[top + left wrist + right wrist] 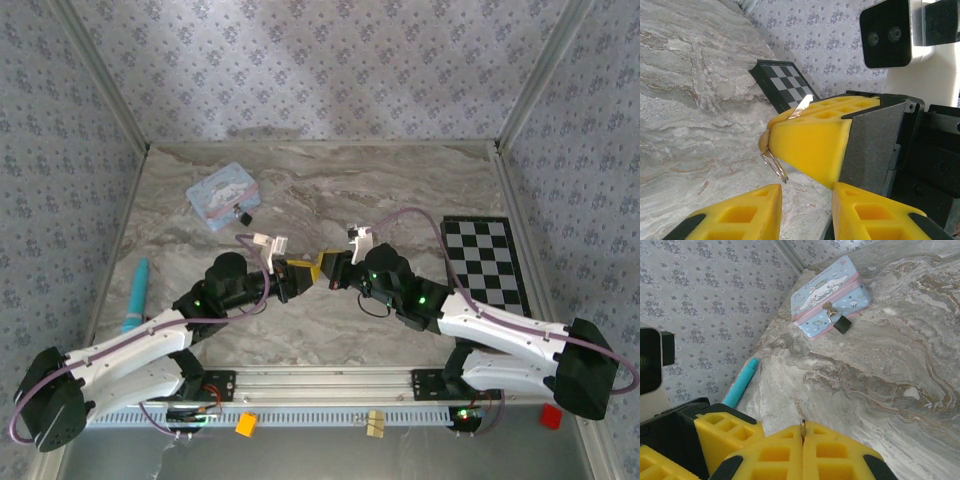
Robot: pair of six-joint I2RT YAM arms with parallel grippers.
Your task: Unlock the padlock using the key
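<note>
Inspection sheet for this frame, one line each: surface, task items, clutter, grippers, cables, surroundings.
Surface: marble-patterned table.
Job's things: padlock at the blue tin clasp; key pinched in the right gripper.
Clutter: teal pen, checkerboard.
Grippers: right gripper shut on key; left gripper open, facing it.
Cables: purple cables along both arms, no snag seen.
Surroundings: floral-papered walls, metal frame posts.

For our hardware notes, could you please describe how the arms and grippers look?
The left arm and right arm have white links, black joints with green lights, and mauve cables. The left gripper and right gripper carry yellow wedge-shaped fingers with recessed pockets on black bodies.
</note>
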